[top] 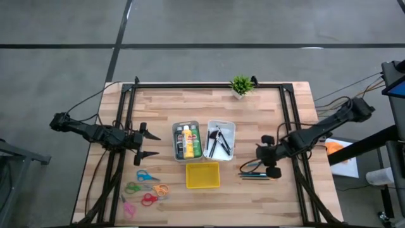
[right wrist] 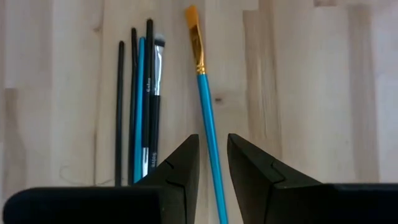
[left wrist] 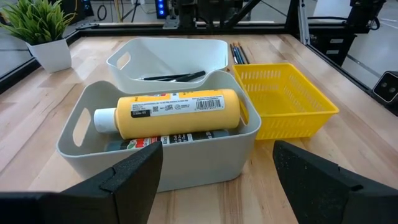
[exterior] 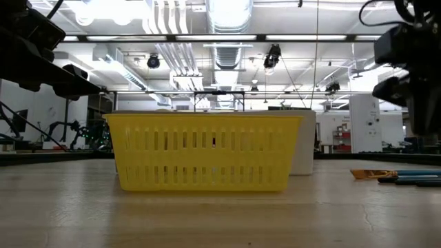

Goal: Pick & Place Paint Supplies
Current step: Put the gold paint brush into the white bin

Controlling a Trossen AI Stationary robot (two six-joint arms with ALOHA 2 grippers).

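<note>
A grey bin [top: 187, 140] holds the paint bottles; a yellow bottle [left wrist: 174, 111] lies on its side on top of the others. Beside it, a white bin [top: 221, 139] holds dark brushes [left wrist: 174, 76]. More brushes and pencils [top: 256, 172] lie flat on the table at the right. One of them is a blue brush with orange bristles [right wrist: 205, 106], lying next to a dark bundle [right wrist: 140, 106]. My right gripper [right wrist: 212, 140] hangs over them pointing down, its fingers a narrow gap apart, and the blue brush shows through the gap. My left gripper [left wrist: 217, 186] stands open left of the grey bin.
A yellow basket [top: 202, 175] stands in front of the two bins. A small potted plant [top: 241, 85] sits at the far edge. Several coloured scissors [top: 147, 188] lie near the front left. Bare wood lies between the basket and the loose brushes.
</note>
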